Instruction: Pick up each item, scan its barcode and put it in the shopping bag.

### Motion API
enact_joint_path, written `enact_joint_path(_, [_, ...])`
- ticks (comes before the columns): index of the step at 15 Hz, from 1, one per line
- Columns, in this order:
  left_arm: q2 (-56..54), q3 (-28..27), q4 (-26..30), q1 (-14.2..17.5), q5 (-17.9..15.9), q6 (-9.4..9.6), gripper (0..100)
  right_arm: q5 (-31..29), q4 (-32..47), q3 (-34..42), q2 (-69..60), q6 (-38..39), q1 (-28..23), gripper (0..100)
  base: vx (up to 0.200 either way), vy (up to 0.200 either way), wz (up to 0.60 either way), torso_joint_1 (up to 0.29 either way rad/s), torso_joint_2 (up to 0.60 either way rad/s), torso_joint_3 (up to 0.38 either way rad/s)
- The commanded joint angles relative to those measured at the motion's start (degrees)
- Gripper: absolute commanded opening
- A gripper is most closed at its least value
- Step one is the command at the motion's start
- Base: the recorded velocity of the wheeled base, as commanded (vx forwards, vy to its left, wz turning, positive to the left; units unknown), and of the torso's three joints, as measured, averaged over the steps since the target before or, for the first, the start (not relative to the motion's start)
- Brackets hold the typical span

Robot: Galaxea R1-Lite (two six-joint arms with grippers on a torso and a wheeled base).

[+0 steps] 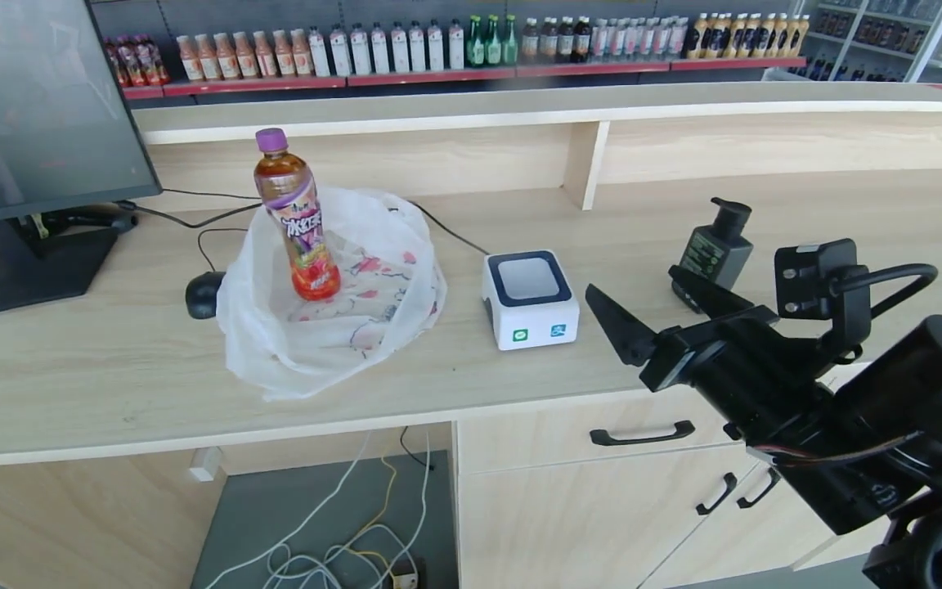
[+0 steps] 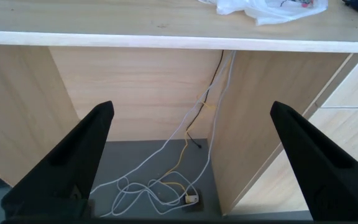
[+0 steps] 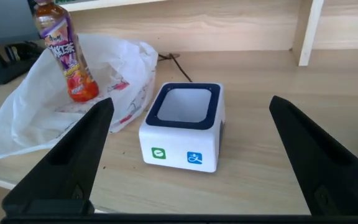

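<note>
Bottle (image 1: pixel 298 217) upright in shopping bag (image 1: pixel 389 278); head view: pump bottle (image 1: pixel 715 254) near right gripper (image 1: pixel 630 281).

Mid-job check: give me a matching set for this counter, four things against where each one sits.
Things:
1 bottle
2 scanner
3 pump bottle
4 mouse

Places:
A left of the bag, near the monitor
B just beyond the right gripper
C upright on the bag
D between bag and pump bottle

Pairs: 1-C, 2-D, 3-B, 4-A
</note>
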State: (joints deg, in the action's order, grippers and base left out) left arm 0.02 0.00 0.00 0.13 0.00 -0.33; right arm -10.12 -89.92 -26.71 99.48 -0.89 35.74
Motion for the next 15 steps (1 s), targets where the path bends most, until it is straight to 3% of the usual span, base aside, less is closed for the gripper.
enact_joint_path(1, [0.0,0.0,0.0,0.0,0.0,-0.02,100,0.0,-0.1,0.4,-0.8,-0.1,0.0,100,0.0,-0.2,0.0,0.002,0.01,0.007])
enact_joint_path(6, [0.0,0.0,0.1,0.0,0.0,-0.02,100,0.0,-0.1,2.2,-2.7,-0.1,0.0,100,0.0,-0.2,0.0,0.004,0.0,0.004])
enact_joint_path(13, [0.0,0.0,0.1,0.0,0.0,0.33,100,0.0,-0.1,2.1,-1.6,-0.2,-1.1,100,0.0,0.0,0.09,0.0,0.0,0.0])
enact_joint_path(15, [0.0,0.0,0.1,0.0,0.0,0.33,100,0.0,-0.1,2.2,-1.2,-0.8,-5.0,100,0.0,0.0,0.0,0.0,0.0,0.0])
